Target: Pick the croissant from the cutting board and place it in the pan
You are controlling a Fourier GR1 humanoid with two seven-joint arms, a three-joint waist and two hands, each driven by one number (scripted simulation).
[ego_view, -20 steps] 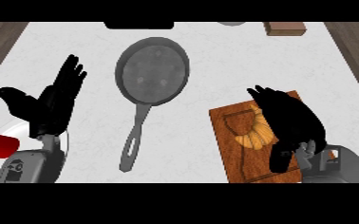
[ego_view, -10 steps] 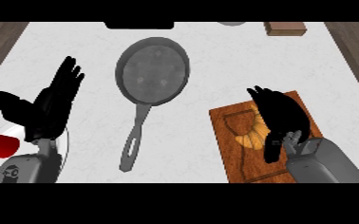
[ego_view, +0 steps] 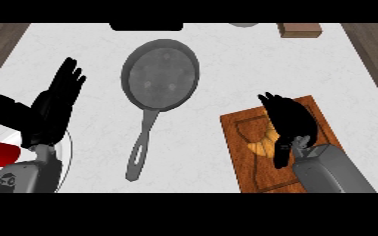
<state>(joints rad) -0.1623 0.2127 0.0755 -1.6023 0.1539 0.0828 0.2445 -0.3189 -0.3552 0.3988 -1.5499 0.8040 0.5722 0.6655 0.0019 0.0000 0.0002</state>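
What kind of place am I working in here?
Most likely a kitchen counter: a pale countertop carrying a dark frying pan, and a wooden cutting board with a croissant on it.

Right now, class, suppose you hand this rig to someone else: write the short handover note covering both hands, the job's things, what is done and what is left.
Right hand: over the croissant on the cutting board, fingers still straight; no lift visible.
Left hand: open, resting at the left edge, fingers up.
Pan: left of the board, handle toward the robot, nothing in it.
Done: reach to the croissant.
Left: secure it, lift, carry it left, set it in the pan.
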